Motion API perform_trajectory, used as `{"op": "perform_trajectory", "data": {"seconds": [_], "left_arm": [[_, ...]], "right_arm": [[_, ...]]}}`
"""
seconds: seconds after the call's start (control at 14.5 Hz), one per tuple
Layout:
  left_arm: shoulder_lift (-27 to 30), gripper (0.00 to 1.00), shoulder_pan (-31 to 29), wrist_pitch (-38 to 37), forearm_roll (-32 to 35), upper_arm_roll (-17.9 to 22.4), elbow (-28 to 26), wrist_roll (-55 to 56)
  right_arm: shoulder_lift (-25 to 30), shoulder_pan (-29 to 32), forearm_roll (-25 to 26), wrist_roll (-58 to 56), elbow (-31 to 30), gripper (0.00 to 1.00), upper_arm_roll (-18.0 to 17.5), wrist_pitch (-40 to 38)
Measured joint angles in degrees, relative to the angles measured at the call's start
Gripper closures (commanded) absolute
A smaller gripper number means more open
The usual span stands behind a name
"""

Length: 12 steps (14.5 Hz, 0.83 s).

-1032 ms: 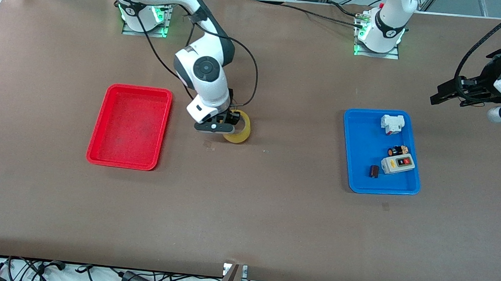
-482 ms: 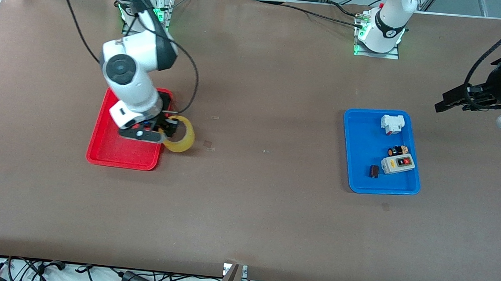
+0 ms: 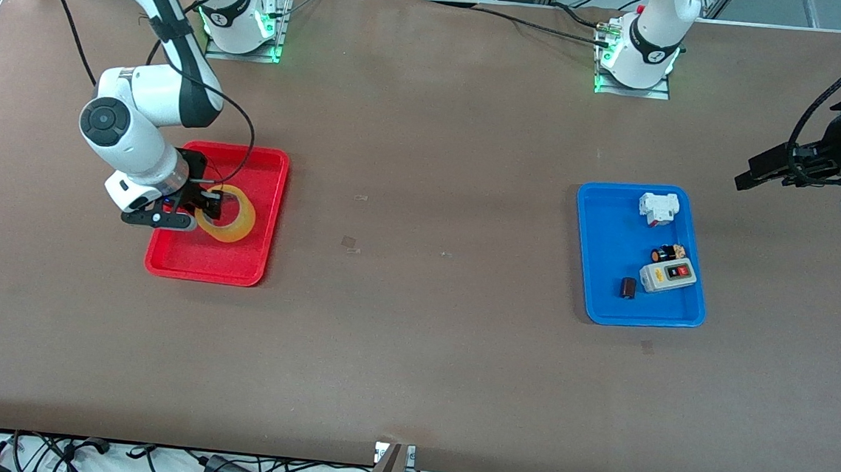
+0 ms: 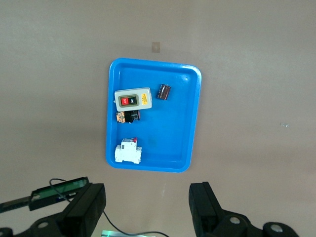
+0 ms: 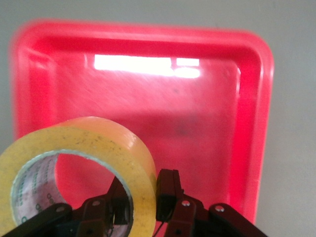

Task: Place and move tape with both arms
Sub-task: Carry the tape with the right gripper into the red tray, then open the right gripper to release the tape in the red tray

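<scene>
My right gripper [image 3: 206, 205] is shut on the wall of the tape [image 3: 230, 214], a yellowish translucent roll with a wide hollow core, and holds it tilted over the red tray [image 3: 269, 181]. In the right wrist view the tape [image 5: 94, 148] fills the lower corner, one finger inside the core and one outside, with the gripper [image 5: 144, 195] above the red tray [image 5: 247, 98]. My left gripper [image 3: 754, 176] is open and empty, raised over bare table at the left arm's end, past the blue tray [image 3: 601, 241]. In the left wrist view its gripper [image 4: 146, 207] looks down on the blue tray [image 4: 187, 118].
The blue tray holds a grey switch box [image 3: 668, 275] with a red button, a white breaker [image 3: 658, 207], a small dark cylinder [image 3: 628, 287] and a small black part [image 3: 667, 253]. Small bits of tape lie on the table [image 3: 349, 244] between the trays.
My right arm has carried the tape from mid-table toward the right arm's end, and it is now over the red tray. My left gripper has drifted slightly farther out.
</scene>
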State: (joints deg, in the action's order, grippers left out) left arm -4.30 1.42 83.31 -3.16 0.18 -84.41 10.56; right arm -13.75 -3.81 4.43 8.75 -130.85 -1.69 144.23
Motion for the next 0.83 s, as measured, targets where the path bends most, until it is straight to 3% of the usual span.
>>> {"op": "perform_trajectory", "data": {"seconds": [0.48,0.55,0.62,0.69,0.76,0.83], "left_arm": [[0.0,0.0,0.0,-3.6,0.2,0.0,0.0,-8.7],[0.0,0.0,0.0,-3.6,0.2,0.0,0.0,-8.8],[0.0,0.0,0.0,-3.6,0.2,0.0,0.0,-8.9],[0.0,0.0,0.0,-3.6,0.2,-0.1,0.0,-9.0],[0.0,0.0,0.0,-3.6,0.2,-0.1,0.0,-9.0],[0.0,0.0,0.1,-3.6,0.2,-0.1,0.0,-9.0]], "right_arm": [[-3.1,0.6,0.0,-0.5,-2.0,0.79,-0.4,2.6],[-3.9,0.9,0.0,-0.5,-2.0,0.71,-0.4,3.5],[-4.6,1.2,0.0,-0.5,-2.0,0.51,-0.4,4.2],[-5.0,1.4,0.0,-0.5,-2.0,0.23,-0.4,4.6],[-5.1,1.5,0.0,-0.5,-2.0,0.07,-0.4,4.8],[-5.0,1.5,0.0,-0.5,-1.8,0.03,-0.4,4.9]]}}
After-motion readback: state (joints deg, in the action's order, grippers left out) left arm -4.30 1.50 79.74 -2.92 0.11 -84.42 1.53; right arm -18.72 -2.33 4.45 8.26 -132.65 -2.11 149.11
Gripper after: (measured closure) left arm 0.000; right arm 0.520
